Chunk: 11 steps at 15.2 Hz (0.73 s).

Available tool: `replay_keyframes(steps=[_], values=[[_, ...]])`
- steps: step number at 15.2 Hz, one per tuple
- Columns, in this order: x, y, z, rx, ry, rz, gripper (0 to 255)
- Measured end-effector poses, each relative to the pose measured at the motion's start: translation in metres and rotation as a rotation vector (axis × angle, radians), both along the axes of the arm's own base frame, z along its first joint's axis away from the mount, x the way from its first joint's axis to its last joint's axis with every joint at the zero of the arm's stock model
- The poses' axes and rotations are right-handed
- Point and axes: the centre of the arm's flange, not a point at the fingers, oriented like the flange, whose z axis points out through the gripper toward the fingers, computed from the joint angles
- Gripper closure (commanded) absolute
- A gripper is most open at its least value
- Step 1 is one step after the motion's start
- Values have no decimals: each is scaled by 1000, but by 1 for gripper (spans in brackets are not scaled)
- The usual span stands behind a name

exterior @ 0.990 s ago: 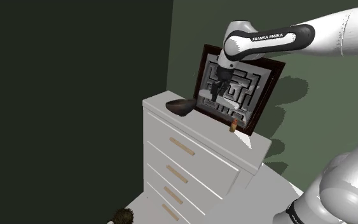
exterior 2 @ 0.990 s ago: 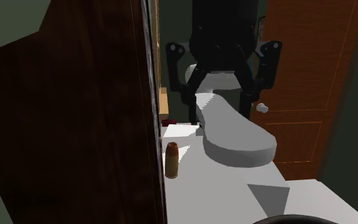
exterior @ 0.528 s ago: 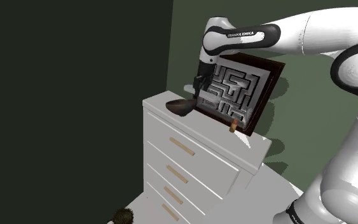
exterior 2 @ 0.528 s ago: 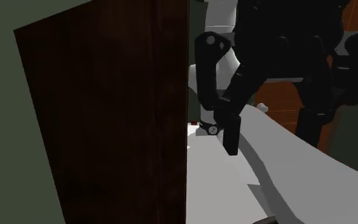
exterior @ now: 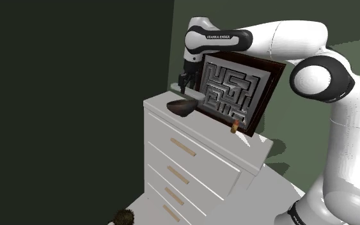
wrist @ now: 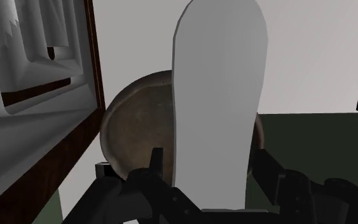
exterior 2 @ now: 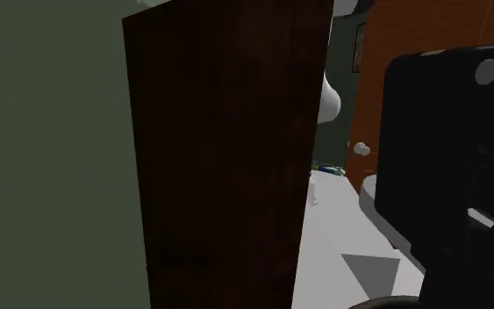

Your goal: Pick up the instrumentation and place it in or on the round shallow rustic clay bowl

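Grey flat tool (wrist: 219,95) clamped in gripper (wrist: 209,173), poised over brown bowl (wrist: 130,130). Shoulder view: bowl at gripper's 6 o'clock, maze picture (exterior: 236,89) at bowl's 2 o'clock. Lower straight, skirt picture, release low.

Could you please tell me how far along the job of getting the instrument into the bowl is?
Done, it seems: the pick-up, since the gripper is shut on the pale grey flat piece. In hand: that piece hangs just over the brown bowl on the white dresser, as the shoulder view shows. Left: lowering it, opening the gripper so it rests in the bowl, and pulling away.
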Motion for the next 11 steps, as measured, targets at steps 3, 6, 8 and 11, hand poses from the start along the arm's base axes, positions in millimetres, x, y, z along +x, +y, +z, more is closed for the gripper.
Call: replay_keyframes(steps=[3, 6, 8, 11], values=[[1, 1, -16, 0, 0, 0, 255], [2, 2, -32, 0, 0, 0, 255], [1, 1, -40, 0, -1, 0, 255], [3, 1, -56, 0, -2, 0, 255]])
